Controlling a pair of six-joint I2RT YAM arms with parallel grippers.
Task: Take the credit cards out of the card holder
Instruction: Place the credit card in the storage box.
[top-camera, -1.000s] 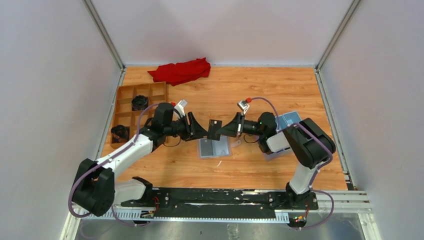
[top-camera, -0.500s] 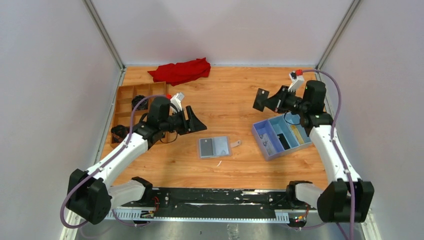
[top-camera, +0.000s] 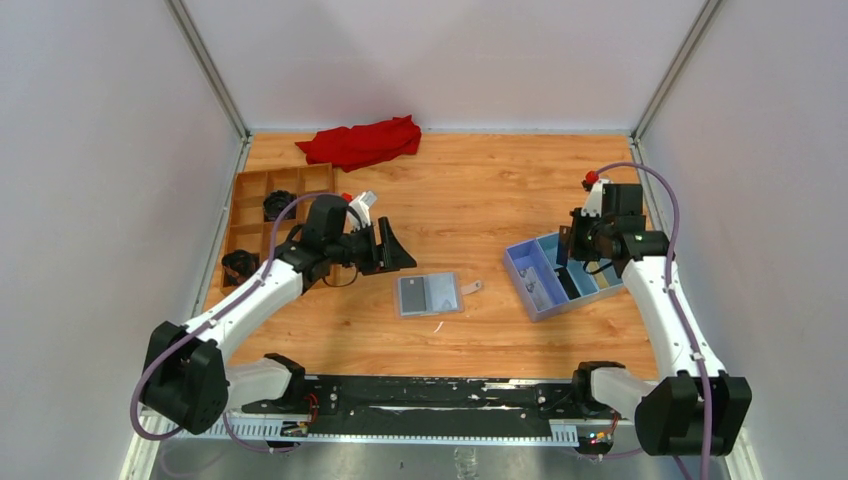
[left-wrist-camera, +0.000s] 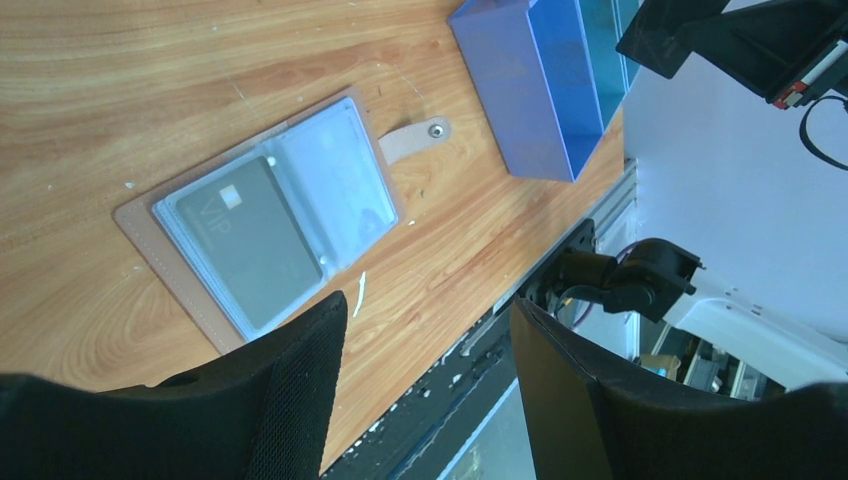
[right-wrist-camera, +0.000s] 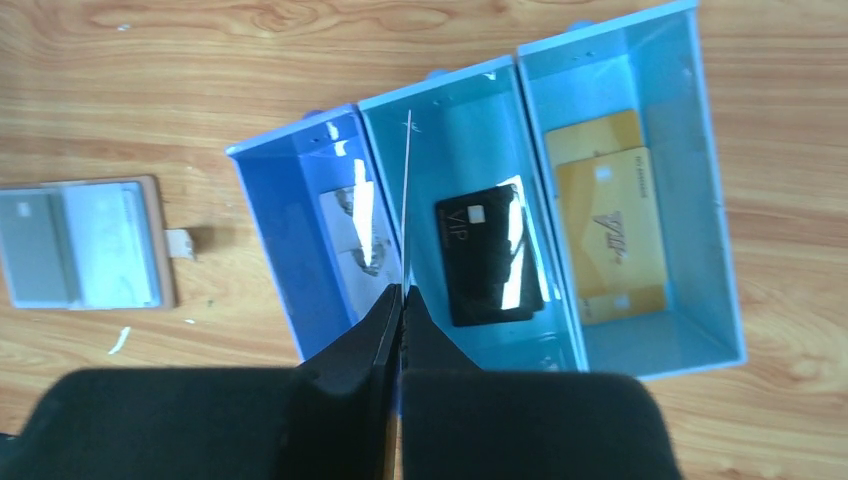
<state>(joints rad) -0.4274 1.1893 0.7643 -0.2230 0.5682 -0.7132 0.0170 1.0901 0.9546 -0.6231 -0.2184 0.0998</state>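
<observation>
Right fingers (right-wrist-camera: 368, 345) are pinching a thin, seemingly stiff, slick credit card (right-wrist-camera: 407, 200) by its edge; left fingers (left-wrist-camera: 290, 390) are standing wide.

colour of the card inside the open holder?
Black rectangular card with VIP lettering, clearest in left wrist view.

Fingers (right-wrist-camera: 365, 350) pinch a card (right-wrist-camera: 405, 200) (seen edge-on) over the blue box (right-wrist-camera: 270, 230).

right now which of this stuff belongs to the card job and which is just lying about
Job:
- card holder, lying open
- black card inside it
- thin card, pinched by the right pincer
- blue box holding other cards
- left pincer, open and empty

Lying about:
- red cloth
- brown tray
</observation>
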